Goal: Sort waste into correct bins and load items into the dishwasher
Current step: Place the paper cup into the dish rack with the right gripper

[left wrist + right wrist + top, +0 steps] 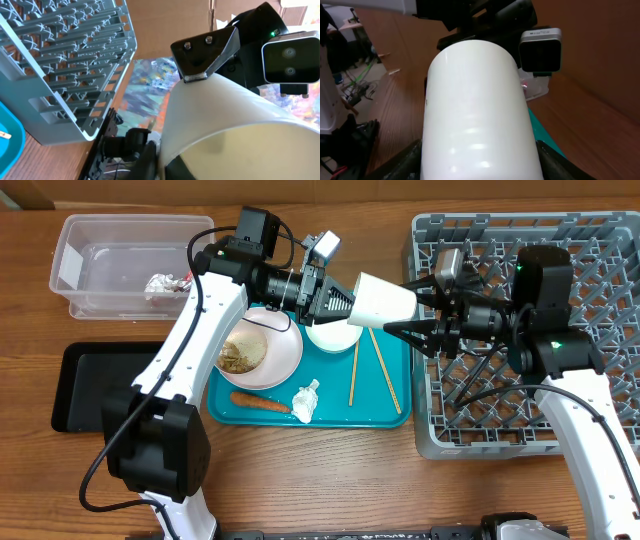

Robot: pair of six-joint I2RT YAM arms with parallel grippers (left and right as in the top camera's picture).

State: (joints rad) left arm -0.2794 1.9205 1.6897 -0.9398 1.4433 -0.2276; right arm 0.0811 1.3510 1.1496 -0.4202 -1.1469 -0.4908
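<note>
A small white cup [385, 300] hangs on its side in the air above the teal tray, between both arms. My left gripper [340, 302] is shut on its wide rim, with one finger at the mouth [160, 160]. My right gripper [412, 308] grips the narrow end, with a finger on each side [480, 167]. The cup is large in the right wrist view [475, 100] and at the lower right of the left wrist view [235, 130]. The grey dish rack [600, 380] stands to the right. The chopsticks [353, 375], a white bowl [333, 335] and a plate [285, 355] holding rice scraps [240, 355] lie below.
The teal tray [330, 415] also holds a carrot [258, 402] and a tissue wad [305, 402]. The clear tub [120, 265] at the back left holds crumpled foil and a wrapper [165, 285]. The black tray [95, 385] lies at the left. The rack also shows in the left wrist view [65, 55].
</note>
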